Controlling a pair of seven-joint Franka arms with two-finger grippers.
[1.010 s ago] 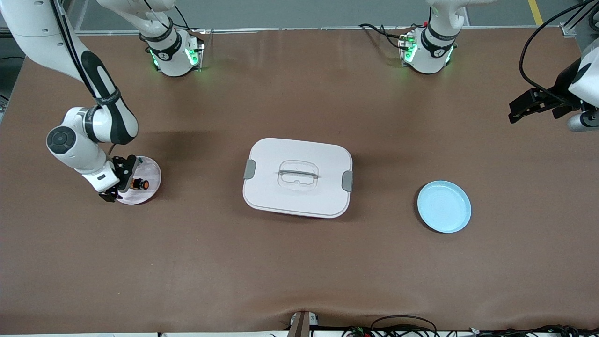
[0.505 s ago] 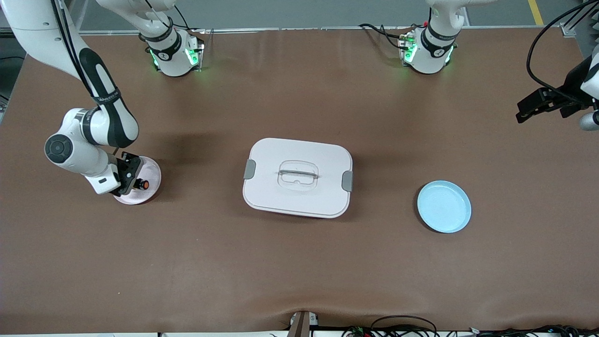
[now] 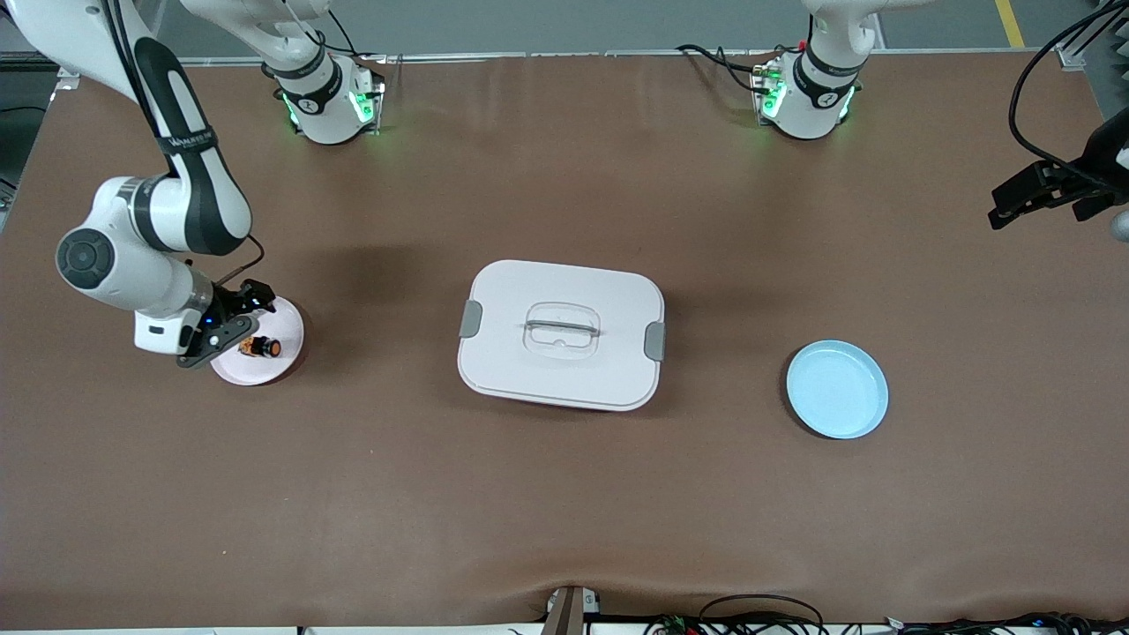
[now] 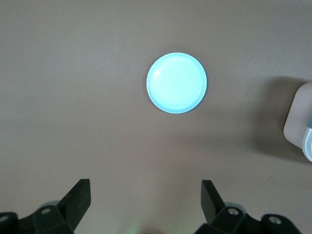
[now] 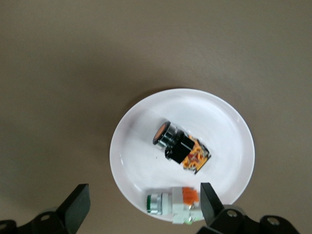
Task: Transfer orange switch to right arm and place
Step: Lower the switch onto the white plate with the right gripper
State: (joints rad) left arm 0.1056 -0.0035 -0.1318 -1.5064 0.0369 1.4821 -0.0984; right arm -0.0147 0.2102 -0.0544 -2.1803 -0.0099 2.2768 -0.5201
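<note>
The orange switch [image 5: 180,147] lies on its side on the white plate [image 5: 229,122] beside a green-capped part [image 5: 171,204], cap toward the box [image 3: 561,333]; both claws, right [image 3: 231,324] and left [image 3: 1041,196], spread.

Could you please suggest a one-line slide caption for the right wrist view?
Open right gripper above a white plate holding the orange switch and a green-capped part.

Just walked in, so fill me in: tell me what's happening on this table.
The right pincer hangs open over the white plate at the right arm's end, where the orange switch lies beside a green-capped part. Nothing is held. The left pincer waits open above the table's edge at its own end, looking down on the empty blue plate. A closed white box sits mid-table.
</note>
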